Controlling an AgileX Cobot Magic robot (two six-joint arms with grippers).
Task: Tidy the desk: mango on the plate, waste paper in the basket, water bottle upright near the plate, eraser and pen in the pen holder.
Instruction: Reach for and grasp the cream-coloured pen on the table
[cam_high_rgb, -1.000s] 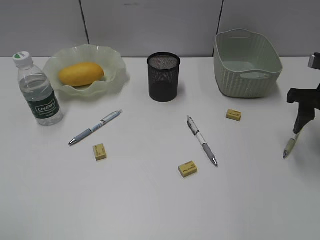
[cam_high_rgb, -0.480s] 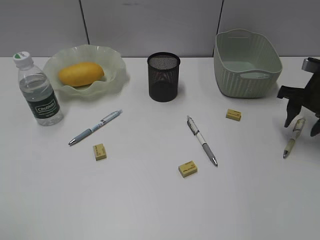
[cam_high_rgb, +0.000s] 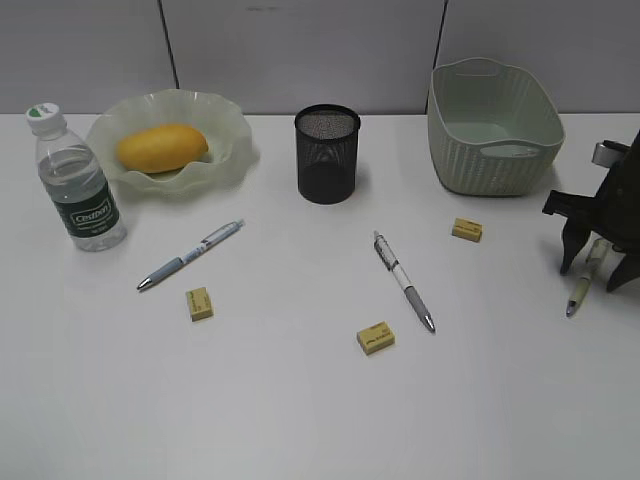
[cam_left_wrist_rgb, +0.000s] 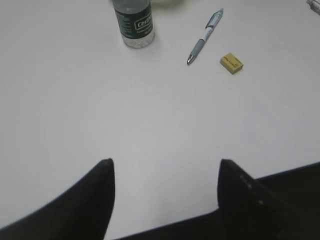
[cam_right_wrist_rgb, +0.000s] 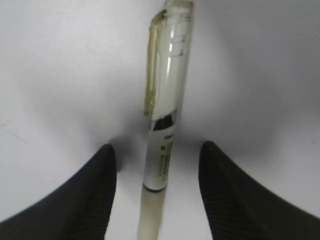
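Under the right gripper (cam_high_rgb: 597, 272): wide white desk (cam_high_rgb: 300, 400). Far off to its side: sage basket (cam_high_rgb: 492, 125) nearest, black mesh pen holder (cam_high_rgb: 327, 153) beyond, then green plate (cam_high_rgb: 170, 135) cradling the mango (cam_high_rgb: 161, 147), water bottle (cam_high_rgb: 76, 180) upright just beside the plate. Probably sorted already, those two.

Between the right fingers (cam_right_wrist_rgb: 85, 200): pale pen (cam_right_wrist_rgb: 162, 125), flat on the desk, straddled lengthwise, jaws spread with gaps either side, not yet gripping; lined up for a squeeze across the barrel, by the look of it.

Ahead of the left gripper (cam_left_wrist_rgb: 165, 170): jaws apart, nothing between; grey pen (cam_left_wrist_rgb: 204, 37) and yellow eraser (cam_left_wrist_rgb: 231, 63) well beyond.

Elsewhere, untouched: middle pen (cam_high_rgb: 404, 281), two more erasers (cam_high_rgb: 375, 337).

Pale pen's tip cut off in the wrist view. Waste paper nowhere visible; basket floor partly hidden.
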